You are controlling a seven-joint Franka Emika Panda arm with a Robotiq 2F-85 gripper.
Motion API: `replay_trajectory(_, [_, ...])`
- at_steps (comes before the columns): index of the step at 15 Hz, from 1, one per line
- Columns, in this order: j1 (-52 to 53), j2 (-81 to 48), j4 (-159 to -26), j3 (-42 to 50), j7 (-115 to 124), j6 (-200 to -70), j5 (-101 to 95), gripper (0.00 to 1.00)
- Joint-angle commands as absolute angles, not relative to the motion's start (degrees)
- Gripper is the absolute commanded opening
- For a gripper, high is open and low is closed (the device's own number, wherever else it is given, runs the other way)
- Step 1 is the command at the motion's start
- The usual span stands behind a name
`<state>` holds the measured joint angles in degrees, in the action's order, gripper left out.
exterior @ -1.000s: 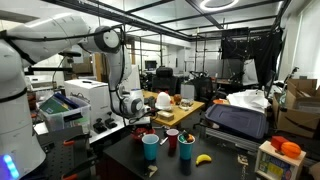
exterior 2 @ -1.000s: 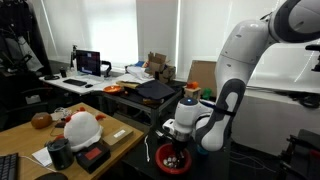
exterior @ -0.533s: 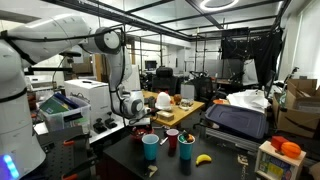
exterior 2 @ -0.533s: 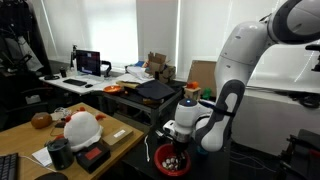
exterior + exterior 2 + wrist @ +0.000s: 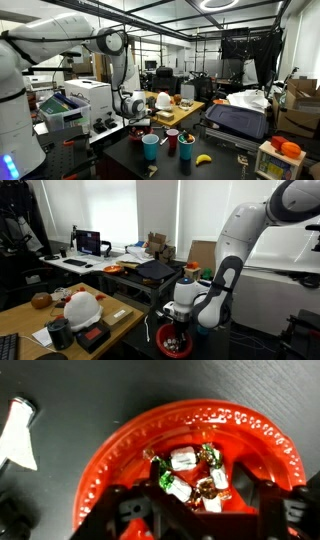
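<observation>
I have the tool (image 5: pixel 195 510) down inside the red bowl (image 5: pixel 115 455), fingers spread to either side and nothing pinched between them. The bowl (image 5: pixel 160 338) sits on the dark bench (image 5: pixel 80 390) near its edge, and an exterior view shows it right under the wrist. To work this well, I judge I should stay pointed straight down, centred on the small heap of wrapped sweets (image 5: pixel 190 472), and keep the fingertips clear of the beaded rim so the bowl does not tip or skid. The sweets are small and glossy in green, white and brown foil. They lie loosely, so they will likely slip.
</observation>
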<state>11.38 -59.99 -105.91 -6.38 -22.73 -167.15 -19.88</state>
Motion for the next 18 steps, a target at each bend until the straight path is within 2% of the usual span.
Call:
replay_trajectory(1, [7.5,-60.1,-105.5,-10.3,-26.1,-163.7,-20.1,0.45])
replay_trajectory(7, [5.1,-59.7,-106.1,-12.6,-28.1,-162.9,-20.0,0.00])
replay_trajectory(18, [3.6,-56.0,-110.3,-12.3,-26.1,-165.9,-19.3,0.00])
